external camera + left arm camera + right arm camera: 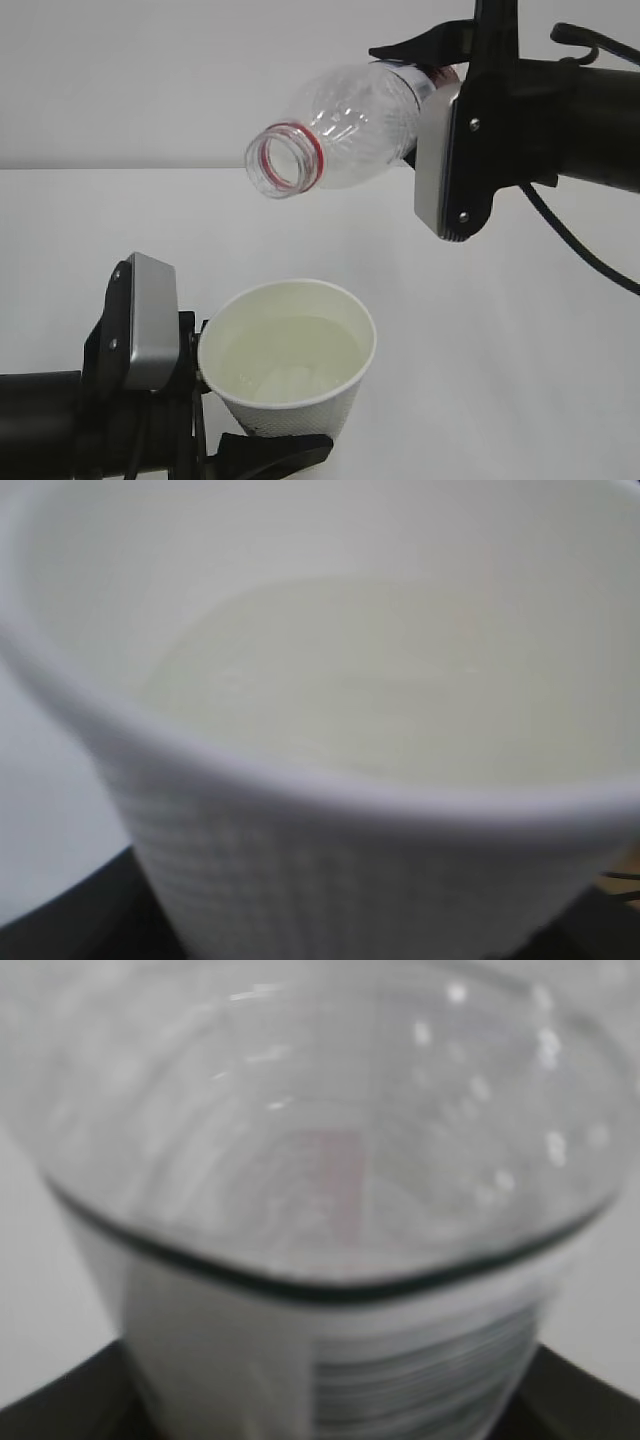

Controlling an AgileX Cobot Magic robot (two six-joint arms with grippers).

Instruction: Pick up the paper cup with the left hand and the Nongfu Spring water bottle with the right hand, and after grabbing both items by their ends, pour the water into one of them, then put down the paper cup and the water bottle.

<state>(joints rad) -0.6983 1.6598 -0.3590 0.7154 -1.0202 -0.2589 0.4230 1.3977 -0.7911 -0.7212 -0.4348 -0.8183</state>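
Holding a nearly full paper cup (290,365) low centre of the exterior frame, the left hand (225,425) is the main spill risk; the water (290,360) sits fairly high inside and the cup tilts slightly toward the camera, so a quick descent or a bumpy set-down could slop it over the rim; the soft paper wall could also buckle if squeezed harder, or slip if the fingers let go before the base is on the table (520,380); the Nongfu Spring water bottle (345,130), upper centre, looks drained, mouth tipped down-left and open with no cap, so leftover drops may fall into the cup since the mouth hangs above its opening, well apart from it; righting it too fast could fling drops; the right hand (425,65) comes in from the upper right edge, arm roughly level, wrist rolled so the bottle lies near horizontal, fingers clamped on its label end; the left arm comes in from the lower left edge, also roughly level, fingers closed around the cup's lower part, one black finger showing under the base; left wrist view shows only cup and water, blurred; right wrist view shows only the bottle's clear body, blurred.
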